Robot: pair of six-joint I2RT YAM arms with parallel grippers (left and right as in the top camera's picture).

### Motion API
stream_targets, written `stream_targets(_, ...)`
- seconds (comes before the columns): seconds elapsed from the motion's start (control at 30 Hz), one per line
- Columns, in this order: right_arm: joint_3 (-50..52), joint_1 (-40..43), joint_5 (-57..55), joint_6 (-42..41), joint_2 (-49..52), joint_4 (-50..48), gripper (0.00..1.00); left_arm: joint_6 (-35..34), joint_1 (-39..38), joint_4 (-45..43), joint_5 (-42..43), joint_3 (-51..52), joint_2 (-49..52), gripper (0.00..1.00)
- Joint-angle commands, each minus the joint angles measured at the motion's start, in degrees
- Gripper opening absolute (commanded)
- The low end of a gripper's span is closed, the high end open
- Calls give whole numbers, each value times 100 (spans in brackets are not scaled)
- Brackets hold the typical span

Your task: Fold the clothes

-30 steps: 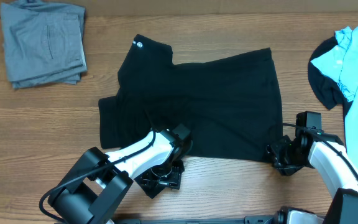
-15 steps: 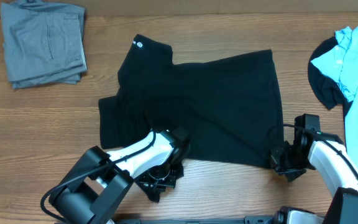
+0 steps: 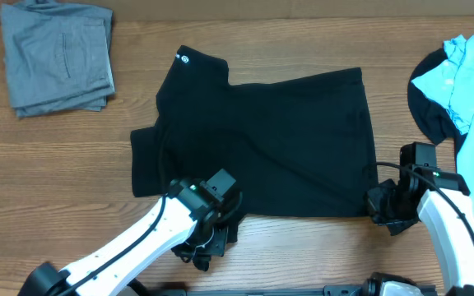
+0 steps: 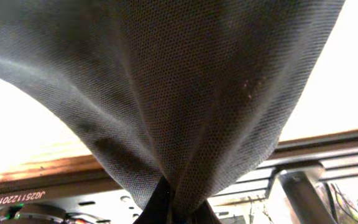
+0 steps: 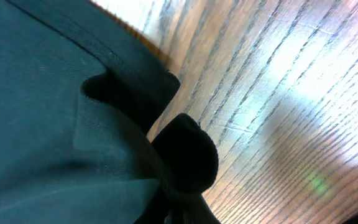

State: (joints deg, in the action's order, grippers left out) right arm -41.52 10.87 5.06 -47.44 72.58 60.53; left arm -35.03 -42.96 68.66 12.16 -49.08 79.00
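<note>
Left claw (image 3: 220, 220): clamped fully closed on a bunched pinch of the near sleeve of the large plain black short-sleeved fabric shirt (image 3: 278, 140). In the wrist view the mesh cloth narrows to a tight neck between the jaws.
Right claw (image 3: 375, 207): also closed tight, on the shirt's near corner on its own side. Its wrist view shows the stitched hem edge folded into the jaws just above the wood.
Shirt position: spread mid-table on the brown wooden tabletop (image 3: 56, 181), with the near side held at two points and the white-logo end farthest from the arms.
Risk, grip: both holds sit at the very edge of the cloth, so a quick pull could slip the cloth out, most likely from the small corner bite on the right.
Risk, layers: whether each pinch holds both layers cannot be told. If only one layer is held, the shirt would open instead of folding.
Risk, symmetry: uneven lifting or travel would skew the fold line and bunch the middle.
Risk, neighbours: the folded grey trousers (image 3: 56, 57) lie well apart, while the light blue printed T-shirt (image 3: 467, 74) is nearer the right arm and a wide swing could snag it.
</note>
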Motion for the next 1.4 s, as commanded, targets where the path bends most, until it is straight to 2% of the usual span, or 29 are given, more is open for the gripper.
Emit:
stream_targets(0.0,-153,13,-116,-90,-299,-15,4,-52,-140,48,179,-4,-387,4)
stream_targets(0.23,-323,13,-114,-107,-675,-17,4,-66,-529,-7,66,-208,-883,4)
stream_targets(0.43,-334,13,-118,-105,-732,-87,4,-101,-544,0,-26,-210,-901,4)
stream_targets(0.6,-334,13,-109,-105,-732,-348,4,-195,-507,-13,-645,-210,-898,10)
stream_targets(0.77,-334,11,2,-103,-730,-710,4,-273,-348,-177,-1709,-210,-901,8)
stream_targets(0.83,-334,11,144,-103,-726,-896,4,-271,-260,-348,-2070,-210,-898,4)
stream_targets(0.93,-334,7,256,-101,-691,-1185,4,-245,-125,-763,-2577,-210,-898,4)
stream_targets(1.07,-334,7,275,-105,-570,-1541,4,249,57,-1574,-2942,-210,-894,4)
stream_targets(1.37,-332,7,577,-107,164,-2789,4,1829,190,-3558,-3644,-208,-881,5)
